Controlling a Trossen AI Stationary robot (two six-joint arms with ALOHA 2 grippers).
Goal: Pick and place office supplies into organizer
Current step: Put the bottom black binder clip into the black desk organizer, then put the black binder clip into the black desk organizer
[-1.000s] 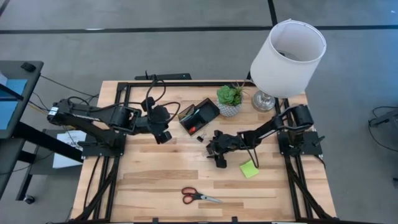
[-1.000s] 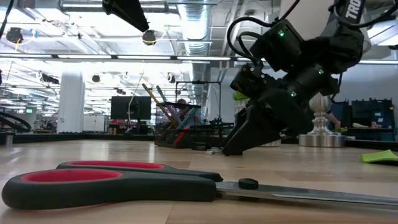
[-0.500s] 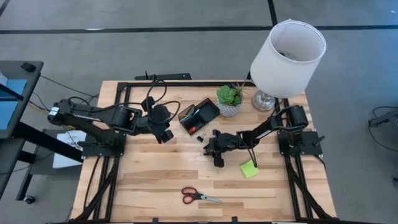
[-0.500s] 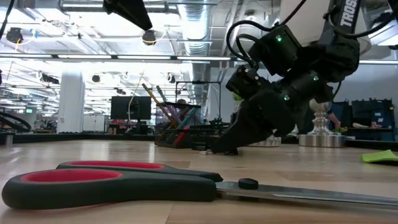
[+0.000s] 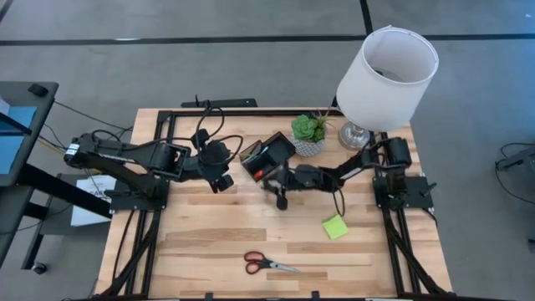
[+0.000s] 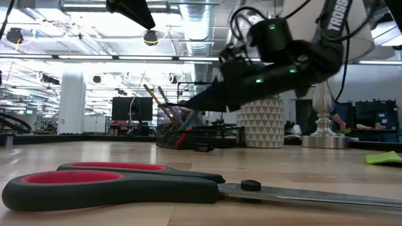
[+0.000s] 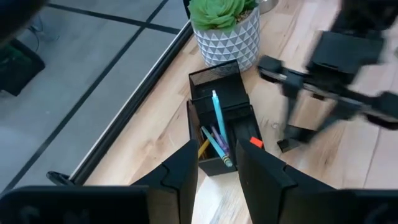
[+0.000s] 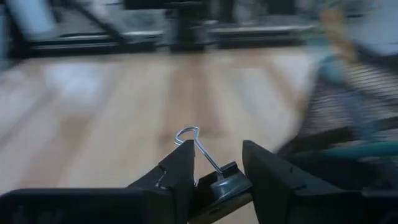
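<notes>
The black organizer (image 5: pixel 266 155) (image 7: pixel 221 124) stands at the far middle of the table with several pens (image 7: pixel 216 134) and a small orange item (image 7: pixel 255 142) in it. My right gripper (image 5: pixel 272 181) (image 8: pixel 217 169) hovers just beside it, near level, shut on a black binder clip (image 8: pixel 221 180). My left gripper (image 5: pixel 223 181) (image 7: pixel 217 180) waits open to the organizer's left, raised and aimed at it. The red-handled scissors (image 5: pixel 269 264) (image 6: pixel 125 185) lie flat near the front edge. The lime-green sticky-note pad (image 5: pixel 335 227) lies flat to the right. My right gripper pinches the binder clip's black body (image 8: pixel 225 182) between its two fingers. One silver wire handle (image 8: pixel 194 142) sticks out ahead of the fingertips. The fingers come nearly level from the table's right side, and the clip is lifted clear of the table.
A potted succulent (image 5: pixel 308 134) and a lamp with a white shade (image 5: pixel 386 77) stand behind and to the right of the organizer. A small black item (image 6: pixel 202 148) lies on the table in front of the organizer. Bare wood lies between the organizer and the scissors.
My right gripper has risen from the tabletop and swung toward the table's left and far side, up to the organizer. It has tipped from pointing steeply down to nearly level.
</notes>
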